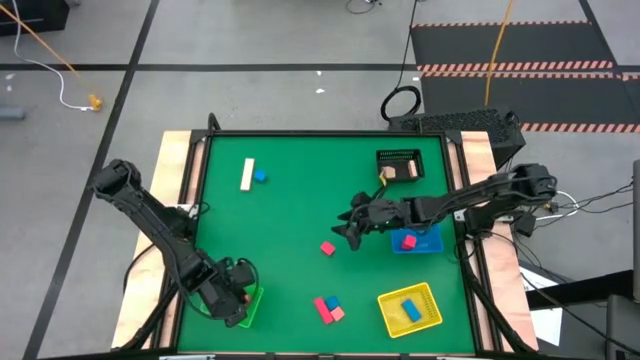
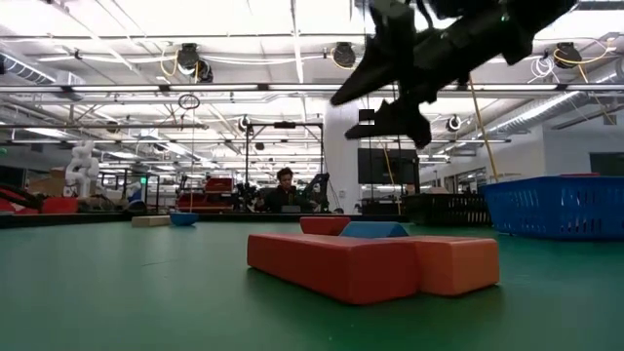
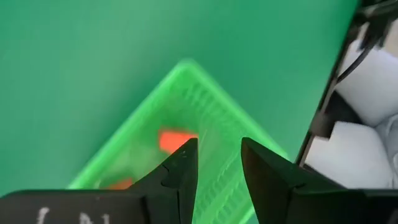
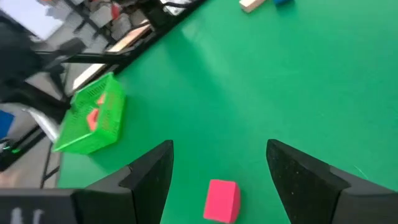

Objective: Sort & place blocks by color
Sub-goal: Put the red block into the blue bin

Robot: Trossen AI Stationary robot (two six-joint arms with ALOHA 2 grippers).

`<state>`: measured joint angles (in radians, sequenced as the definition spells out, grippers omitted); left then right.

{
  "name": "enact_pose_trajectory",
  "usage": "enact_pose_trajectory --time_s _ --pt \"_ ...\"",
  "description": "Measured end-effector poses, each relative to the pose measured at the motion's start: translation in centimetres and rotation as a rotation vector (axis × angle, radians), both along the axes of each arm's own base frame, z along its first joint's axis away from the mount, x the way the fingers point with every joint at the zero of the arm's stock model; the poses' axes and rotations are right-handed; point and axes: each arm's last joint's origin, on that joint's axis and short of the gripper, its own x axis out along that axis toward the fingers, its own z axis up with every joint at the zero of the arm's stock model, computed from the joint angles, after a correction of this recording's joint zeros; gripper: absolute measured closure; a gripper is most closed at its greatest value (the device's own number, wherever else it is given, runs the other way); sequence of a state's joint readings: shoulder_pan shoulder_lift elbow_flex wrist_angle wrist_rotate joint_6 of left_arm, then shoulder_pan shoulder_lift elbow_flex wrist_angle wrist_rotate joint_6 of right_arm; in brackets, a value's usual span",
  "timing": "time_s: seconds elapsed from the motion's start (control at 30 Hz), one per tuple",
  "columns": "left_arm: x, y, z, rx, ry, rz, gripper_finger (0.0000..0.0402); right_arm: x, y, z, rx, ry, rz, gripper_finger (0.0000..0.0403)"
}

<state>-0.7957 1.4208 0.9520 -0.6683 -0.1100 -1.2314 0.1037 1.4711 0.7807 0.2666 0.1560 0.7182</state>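
Observation:
My right gripper (image 1: 347, 230) (image 4: 217, 168) hangs open above the table, and a pink cube (image 1: 327, 248) (image 4: 222, 200) lies on the mat just beyond its fingers, untouched. My left gripper (image 1: 240, 298) (image 3: 219, 163) hovers open over the green tray (image 1: 246, 305) (image 3: 186, 99), which holds an orange-red block (image 3: 176, 138). A red bar (image 1: 322, 310) (image 2: 331, 263), a blue block (image 1: 333, 301) (image 2: 370, 230) and an orange-pink block (image 1: 338, 314) (image 2: 453, 265) lie together near the near edge. A cream bar (image 1: 247, 174) and a blue cube (image 1: 260, 176) lie toward the far left.
The blue tray (image 1: 428, 243) (image 2: 556, 205) under my right arm holds a pink-red block (image 1: 407, 240). The yellow tray (image 1: 425, 300) at the near right holds a blue block (image 1: 410, 310). The black mesh basket (image 1: 398, 158) at the far right holds a tan block (image 1: 386, 175). Open mat lies mid-table.

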Motion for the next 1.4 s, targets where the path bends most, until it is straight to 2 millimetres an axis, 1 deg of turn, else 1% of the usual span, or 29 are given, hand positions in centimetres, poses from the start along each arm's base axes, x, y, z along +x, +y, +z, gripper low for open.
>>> enact_pose_trajectory --time_s 0.13,0.23,0.43,0.6,0.7,0.77,0.9,1.07,1.17,1.27,1.4 --pt "1.2 0.5 0.3 0.028 -0.087 -0.028 0.0278 1.3 0.7 -1.6 0.014 -0.032 0.011 0.0156" --pt "1.9 1.0 0.4 0.091 -0.166 -0.043 0.0277 1.9 1.4 -2.3 0.011 -0.021 0.015 0.0156" --pt "3.5 2.5 0.9 0.288 -0.339 0.077 0.0277 2.8 3.6 -4.3 -0.078 0.061 -0.003 0.0156" --pt "4.3 3.2 1.2 0.341 -0.406 0.114 0.0277 3.8 5.5 -5.9 -0.225 0.214 -0.009 0.0156" --pt "4.8 3.3 1.5 0.336 -0.441 0.115 0.0277 4.5 6.4 -6.4 -0.314 0.25 -0.017 0.0156" --pt "5.1 3.3 1.7 0.327 -0.467 0.114 0.0277 4.9 6.9 -6.8 -0.345 0.26 -0.021 0.0156" --pt "5.5 3.0 2.1 0.309 -0.524 0.099 0.0277 5.4 7.1 -7.5 -0.356 0.27 -0.036 0.0156" --pt "5.9 2.8 2.6 0.301 -0.583 0.081 0.0277 5.3 7.0 -8.0 -0.337 0.292 -0.06 0.0156" --pt "6.0 2.6 2.8 0.301 -0.61 0.07 0.0277 5.3 7.0 -8.1 -0.334 0.296 -0.056 0.0162" --pt "6.2 2.6 3.0 0.307 -0.633 0.057 0.0277 5.3 7.0 -8.1 -0.333 0.304 -0.052 0.0182" --pt "6.3 2.5 3.2 0.321 -0.657 0.049 0.0277 5.2 7.0 -8.2 -0.304 0.313 -0.047 0.0228"
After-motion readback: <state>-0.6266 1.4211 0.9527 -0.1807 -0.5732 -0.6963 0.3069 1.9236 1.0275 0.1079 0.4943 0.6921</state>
